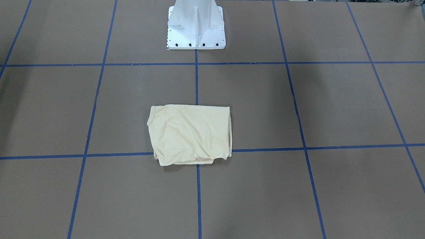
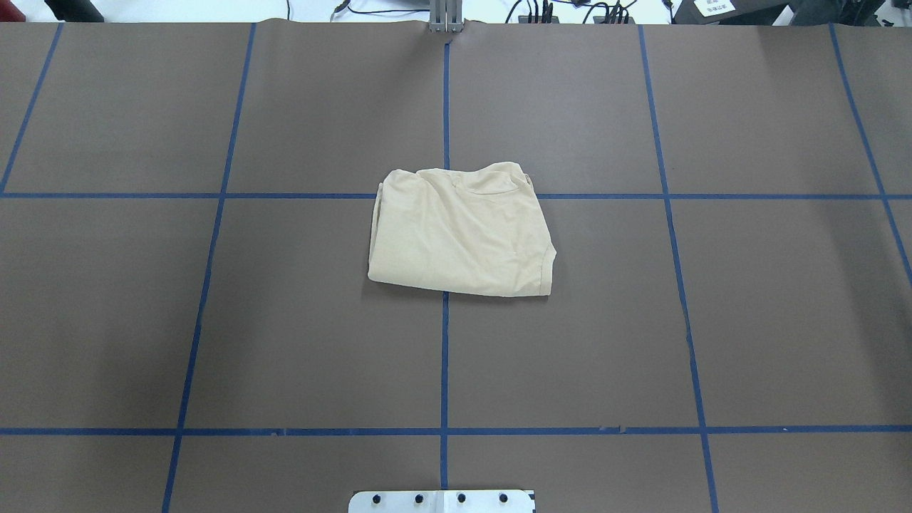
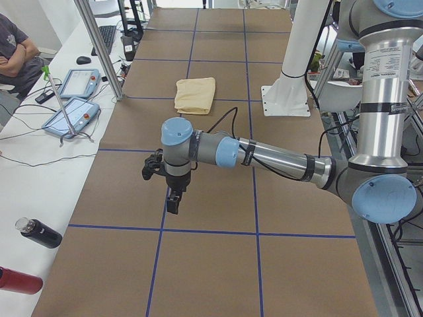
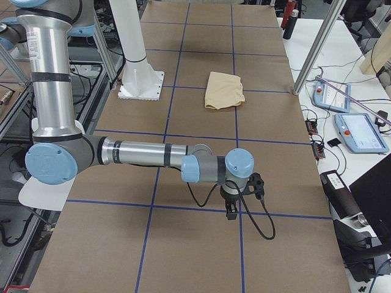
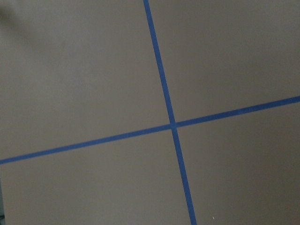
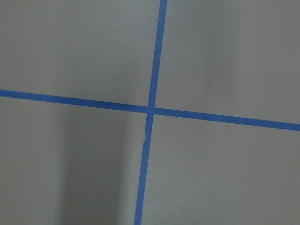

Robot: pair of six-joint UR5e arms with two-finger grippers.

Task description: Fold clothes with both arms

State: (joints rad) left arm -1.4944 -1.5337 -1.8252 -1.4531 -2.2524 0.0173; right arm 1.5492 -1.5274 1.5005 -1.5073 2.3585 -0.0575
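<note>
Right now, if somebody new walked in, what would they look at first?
Probably the cream-yellow shirt, folded into a small bundle in the middle of the brown table, over a crossing of blue tape lines. Next, the grey left arm and right arm, stretched over the table far from the shirt, the left tool and right tool pointing down.

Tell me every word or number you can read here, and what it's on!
None can be read for sure.
Sticker on the left arm: print too small to read.
Sticker on the right arm: too small to read.
White tag beyond the table's far edge: blurred.
T-shirt: folded, no print showing.
</note>
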